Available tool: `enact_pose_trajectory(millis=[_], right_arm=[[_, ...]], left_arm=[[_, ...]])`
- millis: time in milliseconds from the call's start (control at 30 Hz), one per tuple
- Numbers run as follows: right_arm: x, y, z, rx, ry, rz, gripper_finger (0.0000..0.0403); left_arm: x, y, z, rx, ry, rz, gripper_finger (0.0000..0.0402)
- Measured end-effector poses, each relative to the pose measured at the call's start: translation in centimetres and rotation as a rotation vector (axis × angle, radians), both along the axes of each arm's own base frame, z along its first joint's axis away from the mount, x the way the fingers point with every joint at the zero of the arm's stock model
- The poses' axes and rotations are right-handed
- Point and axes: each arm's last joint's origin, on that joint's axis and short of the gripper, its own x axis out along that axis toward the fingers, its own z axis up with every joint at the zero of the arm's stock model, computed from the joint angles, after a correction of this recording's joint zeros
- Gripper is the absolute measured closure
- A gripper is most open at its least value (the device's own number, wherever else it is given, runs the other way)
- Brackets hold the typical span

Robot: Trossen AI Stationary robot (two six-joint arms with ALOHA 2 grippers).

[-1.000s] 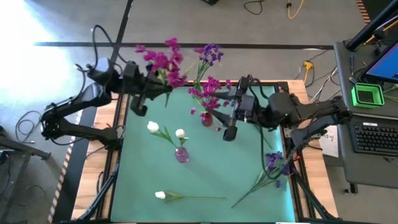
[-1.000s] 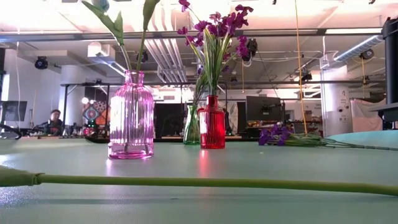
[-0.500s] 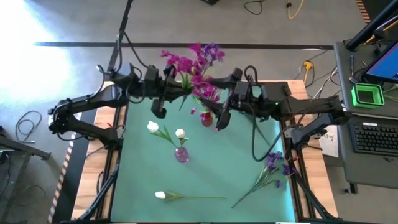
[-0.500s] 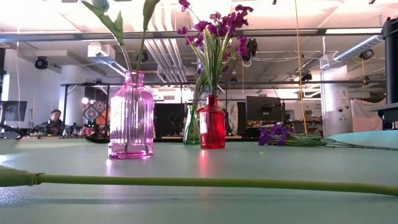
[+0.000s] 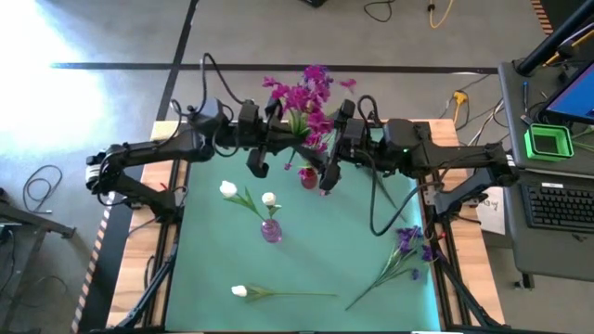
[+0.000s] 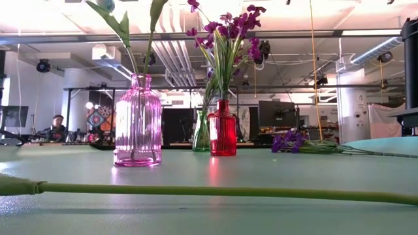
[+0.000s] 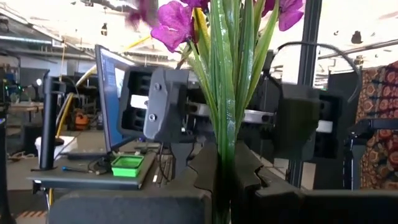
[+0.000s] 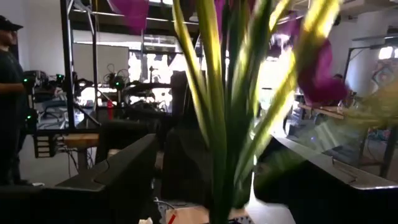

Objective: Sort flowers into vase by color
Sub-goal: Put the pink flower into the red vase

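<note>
Now the left claw (image 5: 270, 139) has travelled right, clamped on magenta flowers (image 5: 295, 95), bringing them over the red vase (image 5: 308, 176). The right claw (image 5: 331, 153) has closed in opposite; it is still open. A handover looks imminent.

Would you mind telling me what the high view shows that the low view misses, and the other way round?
Only the high view shows both arms: the left gripper and the right gripper flank the magenta flowers above the red vase, and a white flower lies with its bud visible. Only the low view shows a green vase behind the red one and a person far off in the room. Both show the pink vase, the red vase and the loose purple flowers.
</note>
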Motion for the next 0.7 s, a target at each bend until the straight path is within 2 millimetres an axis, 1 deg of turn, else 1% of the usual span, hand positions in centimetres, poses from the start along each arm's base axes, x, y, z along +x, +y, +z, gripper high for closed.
enact_pose_trajectory(millis=[133, 267, 700], right_arm=[[-0.01, -0.17, 0.01, 0.002, 0.0, -0.01, 0.0126], [-0.05, -0.39, 0.05, 0.007, 0.001, -0.028, 0.016], [-0.04, -0.55, 0.01, 0.018, 0.003, -0.029, 0.032]], left_arm=[[0.48, 0.07, 0.08, -0.001, -0.005, -0.003, 0.0401], [1.0, 0.13, -0.21, -0.005, 0.013, -0.005, 0.0401], [0.93, 0.0, 0.52, 0.003, -0.011, -0.015, 0.0401]])
